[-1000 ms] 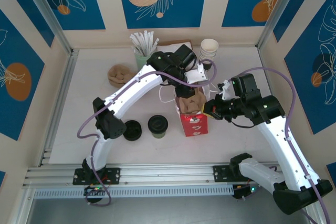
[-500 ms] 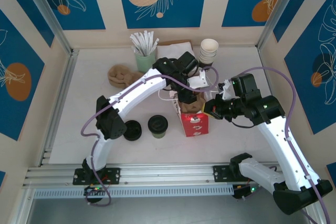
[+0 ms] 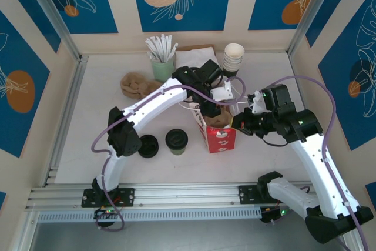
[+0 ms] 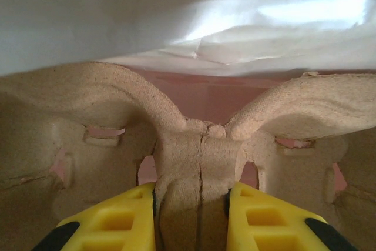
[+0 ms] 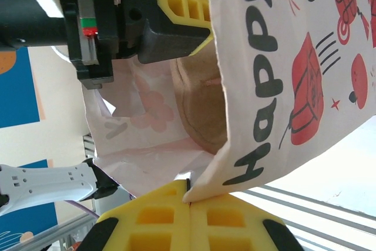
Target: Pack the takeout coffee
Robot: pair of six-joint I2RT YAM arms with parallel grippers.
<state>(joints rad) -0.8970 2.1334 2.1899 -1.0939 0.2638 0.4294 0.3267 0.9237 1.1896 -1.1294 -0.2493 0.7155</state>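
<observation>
The takeout coffee [image 3: 176, 140], a short dark cup with a black lid, stands on the table left of the red bag [image 3: 220, 138]. My left gripper [image 3: 212, 109] reaches down into the bag's mouth, shut on the centre handle of a brown pulp cup carrier [image 4: 194, 157]; the yellow fingers [image 4: 108, 224] press it from both sides. In the right wrist view the carrier [image 5: 202, 104] sits inside the bag [image 5: 288, 74], with the left gripper [image 5: 170, 19] above it. My right gripper [image 5: 189, 197] is shut on the bag's rim, at the bag's right side [image 3: 238, 123].
A loose black lid [image 3: 148, 145] lies left of the coffee. At the back stand a stack of pulp carriers [image 3: 134, 83], a green cup of sticks [image 3: 161, 57], napkins [image 3: 197, 55] and stacked cream cups [image 3: 234, 57].
My left gripper has moved forward and down, lowering the pulp carrier deeper into the red bag. My right gripper has shifted slightly right, still pinching the bag's rim.
</observation>
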